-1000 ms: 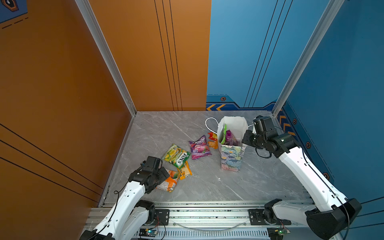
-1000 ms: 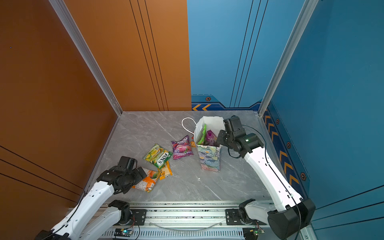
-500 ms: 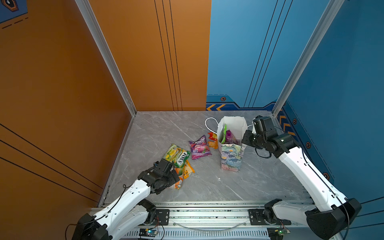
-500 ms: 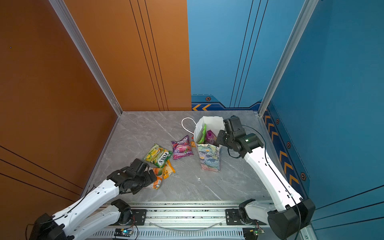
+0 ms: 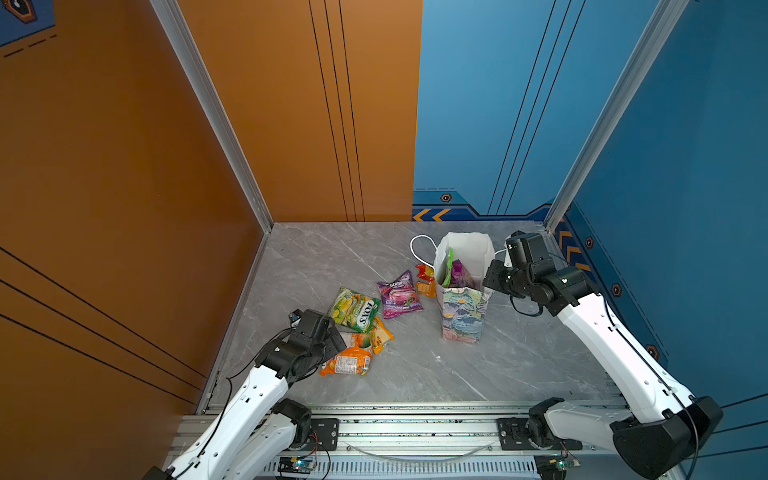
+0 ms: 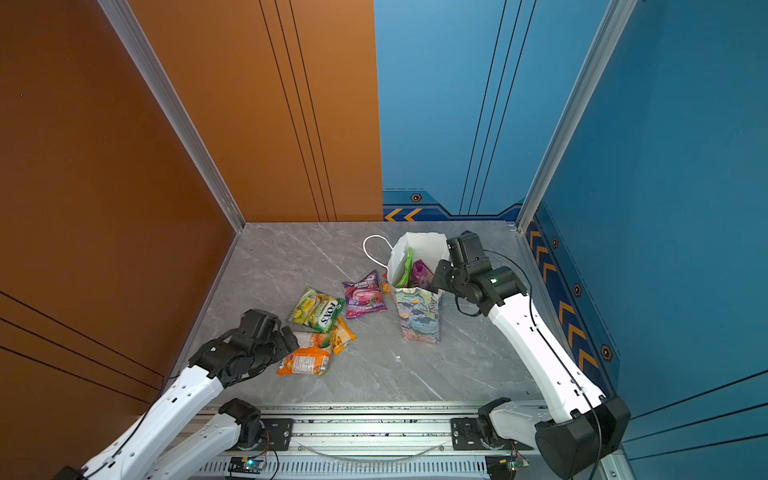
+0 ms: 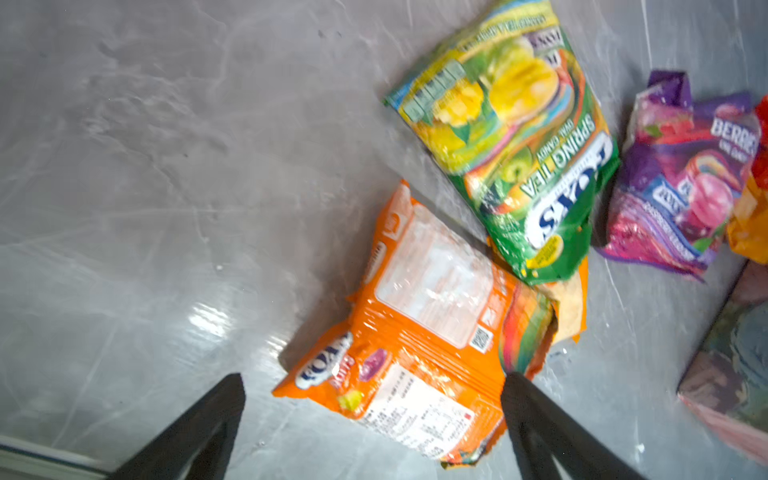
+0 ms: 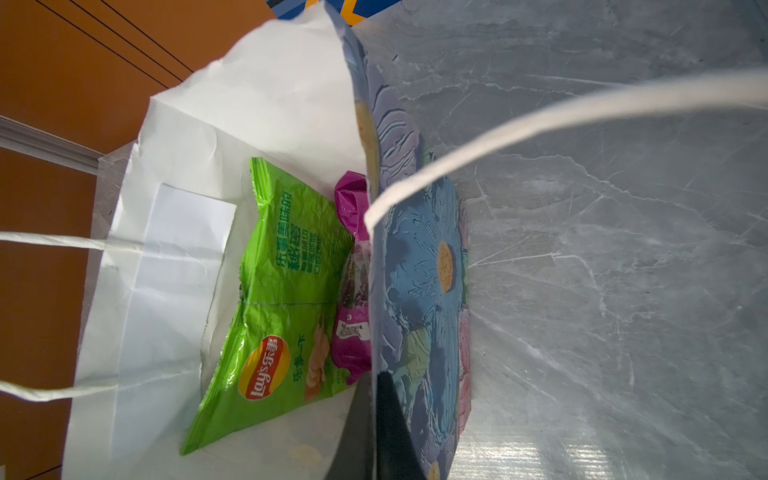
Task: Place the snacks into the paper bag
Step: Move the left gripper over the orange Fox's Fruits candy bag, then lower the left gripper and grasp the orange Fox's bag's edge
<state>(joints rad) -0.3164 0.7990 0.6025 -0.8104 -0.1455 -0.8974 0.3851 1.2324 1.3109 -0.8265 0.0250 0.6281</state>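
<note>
One orange Fox's packet (image 5: pixel 347 361), farthest from the paper bag (image 5: pixel 463 307), is straddled by the wide-spread left gripper (image 7: pixel 374 380). Nearer the bag are laid a green Spring Tea packet (image 5: pixel 355 309), a purple Berries packet (image 5: pixel 399 295), then small orange sachets (image 5: pixel 426 278) just beside it. Its wall is pinched by the right gripper (image 8: pixel 374 419); a Lay's crisps bag (image 8: pixel 282 291) and a purple packet (image 8: pixel 353 332) are seen inside.
</note>
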